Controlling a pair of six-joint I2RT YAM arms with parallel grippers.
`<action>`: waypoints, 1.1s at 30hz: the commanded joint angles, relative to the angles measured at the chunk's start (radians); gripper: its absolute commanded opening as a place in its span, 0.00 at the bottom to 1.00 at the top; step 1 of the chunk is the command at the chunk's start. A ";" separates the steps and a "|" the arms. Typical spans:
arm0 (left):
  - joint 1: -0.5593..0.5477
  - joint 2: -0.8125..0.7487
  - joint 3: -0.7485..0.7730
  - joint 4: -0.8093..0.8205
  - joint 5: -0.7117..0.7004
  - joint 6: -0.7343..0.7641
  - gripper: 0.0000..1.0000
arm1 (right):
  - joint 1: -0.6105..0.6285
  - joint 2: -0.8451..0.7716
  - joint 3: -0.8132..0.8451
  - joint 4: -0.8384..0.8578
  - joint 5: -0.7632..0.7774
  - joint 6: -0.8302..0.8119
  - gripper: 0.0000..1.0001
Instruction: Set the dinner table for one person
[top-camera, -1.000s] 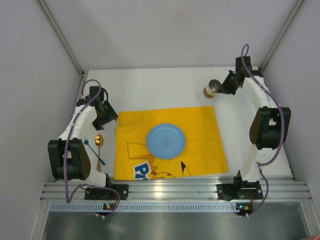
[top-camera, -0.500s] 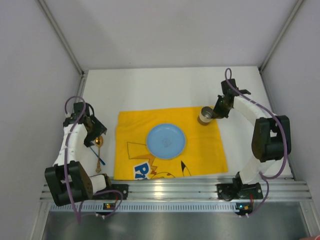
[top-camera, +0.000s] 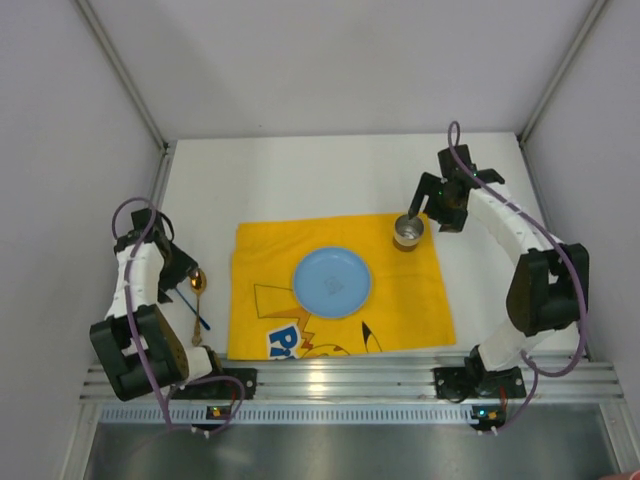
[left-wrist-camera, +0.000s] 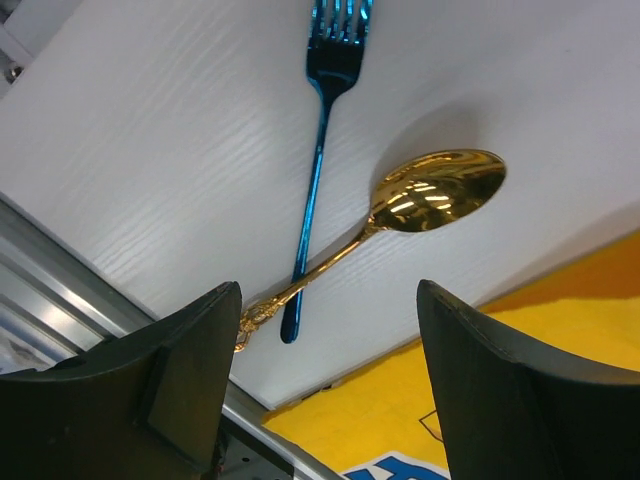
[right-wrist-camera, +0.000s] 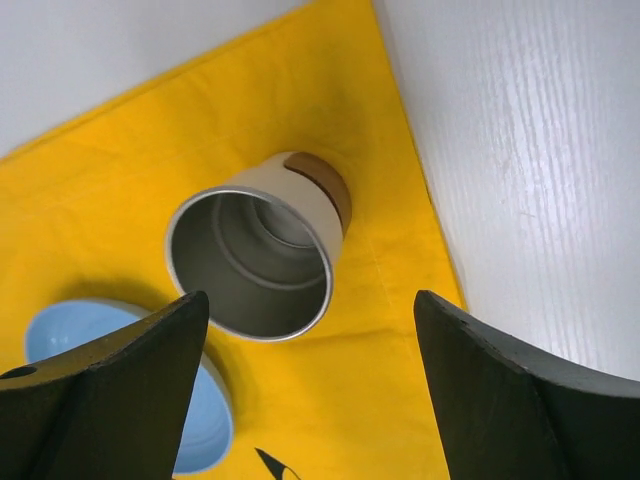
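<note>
Left pincer (left-wrist-camera: 328, 290) wide open, right pincer (right-wrist-camera: 310, 297) too—I'd pinch the gold spoon (left-wrist-camera: 430, 190) at its neck, clear of the blue fork (left-wrist-camera: 315, 170).

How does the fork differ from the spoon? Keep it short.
The fork is blue; the spoon is gold. The fork ends in tines, the spoon in an oval bowl. The fork's handle is plain, the spoon's ornate. Both are shiny and lie on the white table, handles crossing.
</note>
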 joint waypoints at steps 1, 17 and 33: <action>0.036 0.036 0.027 -0.017 -0.041 0.013 0.76 | 0.007 -0.107 0.126 -0.073 0.044 -0.027 0.84; 0.108 0.222 -0.026 0.152 -0.011 -0.011 0.64 | -0.026 -0.043 0.202 -0.156 0.017 -0.070 0.83; 0.108 0.355 0.006 0.216 -0.071 0.038 0.00 | -0.039 -0.006 0.225 -0.156 -0.003 -0.070 0.81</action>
